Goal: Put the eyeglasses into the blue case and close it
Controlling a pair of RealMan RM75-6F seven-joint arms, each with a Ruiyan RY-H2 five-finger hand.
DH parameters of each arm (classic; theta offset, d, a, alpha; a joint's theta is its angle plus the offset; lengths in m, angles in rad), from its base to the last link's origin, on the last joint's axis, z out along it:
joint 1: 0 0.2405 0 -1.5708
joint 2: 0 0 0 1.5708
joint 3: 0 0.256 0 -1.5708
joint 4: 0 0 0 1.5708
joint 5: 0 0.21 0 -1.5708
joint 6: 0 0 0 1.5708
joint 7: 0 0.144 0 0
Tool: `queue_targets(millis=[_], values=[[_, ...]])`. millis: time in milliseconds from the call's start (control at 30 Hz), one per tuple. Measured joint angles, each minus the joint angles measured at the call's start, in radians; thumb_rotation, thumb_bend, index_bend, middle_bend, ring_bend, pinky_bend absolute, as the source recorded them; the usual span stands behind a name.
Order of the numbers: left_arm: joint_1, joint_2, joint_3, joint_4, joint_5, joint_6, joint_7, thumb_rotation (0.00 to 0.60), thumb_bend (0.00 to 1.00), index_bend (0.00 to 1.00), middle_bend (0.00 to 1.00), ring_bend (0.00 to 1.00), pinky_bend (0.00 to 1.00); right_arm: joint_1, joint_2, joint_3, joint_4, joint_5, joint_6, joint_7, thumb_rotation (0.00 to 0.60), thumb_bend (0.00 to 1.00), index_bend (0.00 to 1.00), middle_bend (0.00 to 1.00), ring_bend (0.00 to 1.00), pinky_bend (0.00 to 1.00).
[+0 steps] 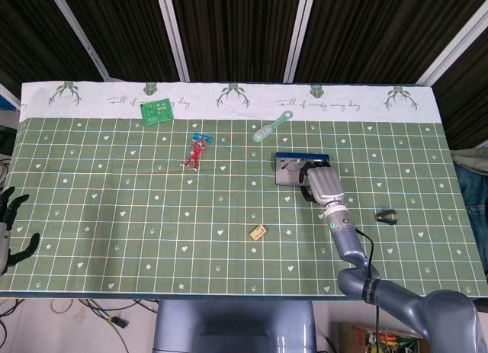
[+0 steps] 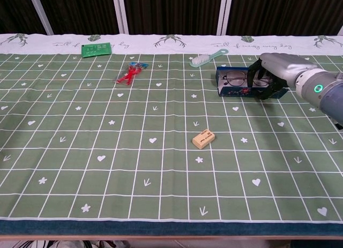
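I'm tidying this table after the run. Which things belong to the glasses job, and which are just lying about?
Job: eyeglasses, blue case, right hand.

Lying about: brush, eraser, red toy, green card, black clip.

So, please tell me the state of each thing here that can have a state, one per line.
blue case: open, lid not yet closed.
eyeglasses: lying inside the case.
right hand: fingers curled over the case's right end.
left hand: off the table's left edge, fingers apart, holding nothing.
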State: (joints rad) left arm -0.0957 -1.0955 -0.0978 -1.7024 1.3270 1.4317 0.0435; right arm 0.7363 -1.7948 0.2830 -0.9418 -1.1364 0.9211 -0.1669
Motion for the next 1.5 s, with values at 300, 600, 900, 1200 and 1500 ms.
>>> queue_targets(millis=[300,600,900,1200,1500], values=[[0.000,0.000,0.000,0.000,-0.001,-0.001,0.000,0.600,0.35,0.15,0.00,0.00,0.00,0.002,-0.005,-0.002,0.002,0.008,-0.012,0.000,0.600,0.51,0.58,0.34,0.31,0.25],[-0.001,0.000,0.000,0.000,-0.001,-0.003,0.001,0.600,0.35,0.15,0.00,0.00,0.00,0.006,-0.007,-0.005,-0.010,0.002,-0.009,-0.003,0.600,0.45,0.58,0.33,0.31,0.25],[-0.001,0.000,0.001,0.000,-0.001,-0.004,0.002,0.600,0.35,0.16,0.00,0.00,0.00,0.006,0.001,-0.007,-0.032,0.004,-0.009,-0.016,0.600,0.38,0.59,0.33,0.31,0.25],[-0.001,0.001,0.001,-0.001,-0.001,-0.004,0.004,0.600,0.35,0.16,0.00,0.00,0.00,0.009,-0.005,0.001,-0.027,0.016,-0.007,-0.022,0.600,0.44,0.62,0.33,0.31,0.25],[-0.001,0.002,0.002,-0.002,-0.001,-0.005,0.004,0.600,0.35,0.16,0.00,0.00,0.00,0.014,-0.009,0.007,-0.026,0.021,0.000,-0.025,0.600,0.49,0.63,0.33,0.31,0.25]])
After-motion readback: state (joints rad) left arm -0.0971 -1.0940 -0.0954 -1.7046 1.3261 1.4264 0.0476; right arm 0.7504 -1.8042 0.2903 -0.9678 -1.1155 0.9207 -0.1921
